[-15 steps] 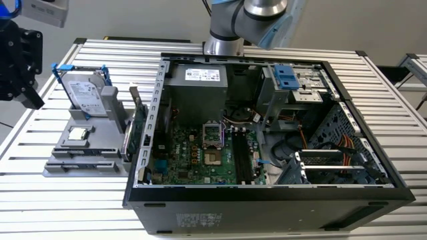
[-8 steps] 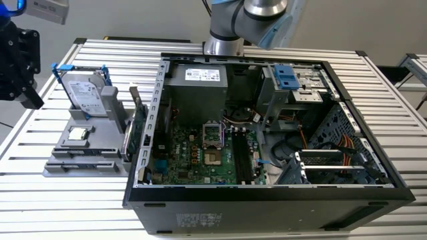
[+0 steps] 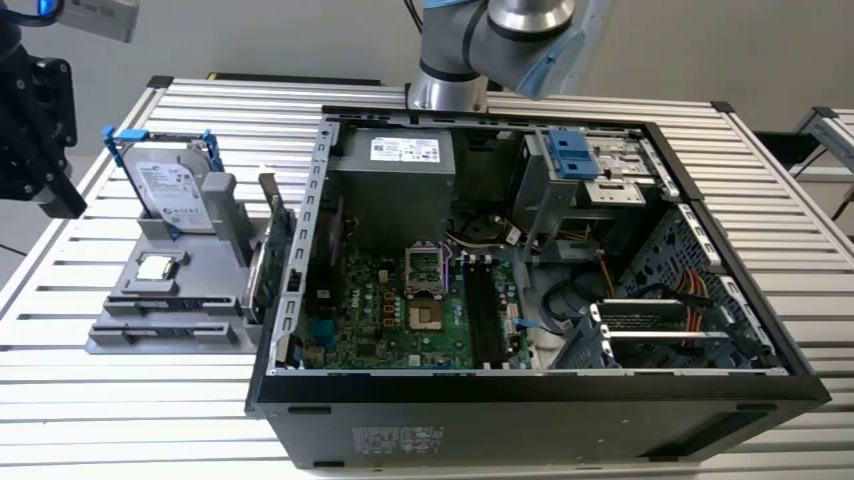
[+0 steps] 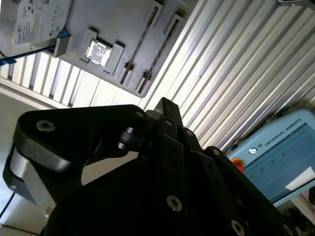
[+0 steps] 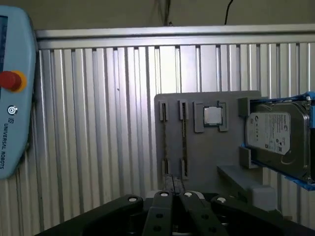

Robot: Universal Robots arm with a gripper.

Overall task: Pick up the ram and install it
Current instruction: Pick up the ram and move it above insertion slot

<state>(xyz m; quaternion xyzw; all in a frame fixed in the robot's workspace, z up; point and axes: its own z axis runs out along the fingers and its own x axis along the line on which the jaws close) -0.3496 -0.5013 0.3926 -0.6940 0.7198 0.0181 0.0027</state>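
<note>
With my gripper (image 5: 174, 195) closed and empty, the ram (image 5: 183, 142) stands in its grey holder (image 5: 211, 147), not yet picked up.

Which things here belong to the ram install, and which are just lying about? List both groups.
Job in hand: ram standing in the grey holder; gripper; open computer case with its motherboard.

Lying about: hard drive in its blue frame; small silver chip; pendant with a red button.
</note>
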